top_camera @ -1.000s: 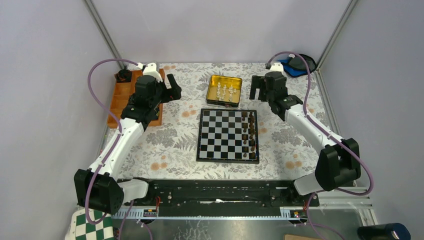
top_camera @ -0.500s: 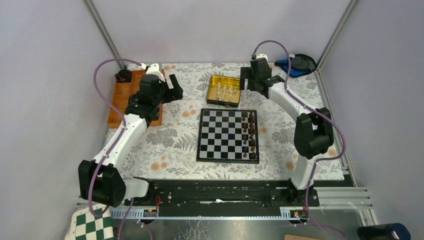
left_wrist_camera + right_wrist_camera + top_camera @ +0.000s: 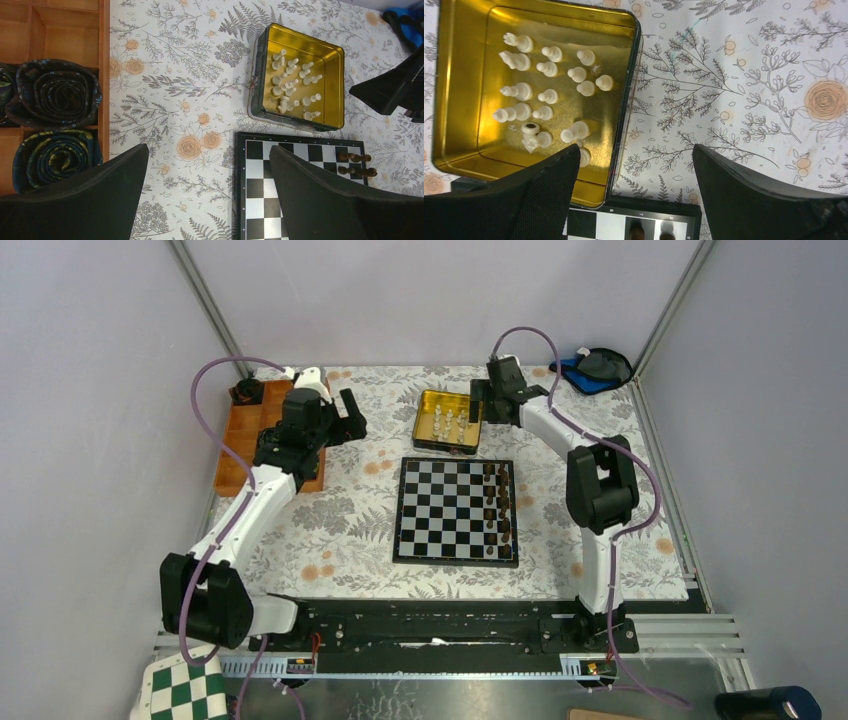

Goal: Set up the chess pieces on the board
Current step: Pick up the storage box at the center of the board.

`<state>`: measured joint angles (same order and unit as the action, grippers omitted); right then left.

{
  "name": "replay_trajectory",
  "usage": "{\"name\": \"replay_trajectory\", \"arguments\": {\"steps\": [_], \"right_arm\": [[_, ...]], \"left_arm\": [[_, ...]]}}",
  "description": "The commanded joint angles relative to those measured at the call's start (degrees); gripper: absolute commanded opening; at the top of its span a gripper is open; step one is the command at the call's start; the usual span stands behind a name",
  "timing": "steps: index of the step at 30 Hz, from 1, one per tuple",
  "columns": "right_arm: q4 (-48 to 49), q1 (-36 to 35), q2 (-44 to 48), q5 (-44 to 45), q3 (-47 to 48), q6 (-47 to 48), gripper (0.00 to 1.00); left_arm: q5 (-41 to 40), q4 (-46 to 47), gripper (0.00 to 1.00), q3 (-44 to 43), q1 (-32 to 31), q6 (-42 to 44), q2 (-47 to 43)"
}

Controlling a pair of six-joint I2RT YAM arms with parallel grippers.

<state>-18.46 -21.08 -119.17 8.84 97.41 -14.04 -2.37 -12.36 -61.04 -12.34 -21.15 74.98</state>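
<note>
many chess pieces (image 3: pixel 547 96) sit in a gold tin (image 3: pixel 474 145) beyond the board (image 3: pixel 440 510)

No legible text, label, brand, number or sign on the square gold metal tin (image 3: pixel 447 396), the black-framed chessboard (image 3: pixel 440 512) or the floral-patterned worktop (image 3: pixel 340 525), except the numbers along the chessboard's frame.

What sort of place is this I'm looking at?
Likely a robot lab test cell: left arm and right arm bolted to a rail, plain grey walls around, and a board and tin of pieces staged on a floral cloth.
</note>
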Motion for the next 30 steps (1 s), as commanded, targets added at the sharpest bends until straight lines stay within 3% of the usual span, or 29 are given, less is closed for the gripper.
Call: {"name": "replay_trajectory", "arguments": {"steps": [1,12,20,30], "right_arm": [[-0.28,-0.45,-2.06,-1.34,3.02,-1.14,0.88],[-0.74,-0.35,-7.71,-2.85,6.44,-1.51,0.66],[-3.16,0.19,-11.06,-3.11,10.15,-1.35,0.42],[-4.01,1.28,-12.36,-3.57,11.35,-0.99,0.24]], "left_arm": [[0.09,4.07,0.99,-0.15,-0.23,-0.56,0.69],[-0.69,4.45,0.99,1.17,-0.21,-0.91,1.18],[-1.39,4.8,0.99,2.06,-0.17,-1.4,1.68],[-1.57,4.96,0.99,2.41,-0.15,-2.05,2.48]]}}
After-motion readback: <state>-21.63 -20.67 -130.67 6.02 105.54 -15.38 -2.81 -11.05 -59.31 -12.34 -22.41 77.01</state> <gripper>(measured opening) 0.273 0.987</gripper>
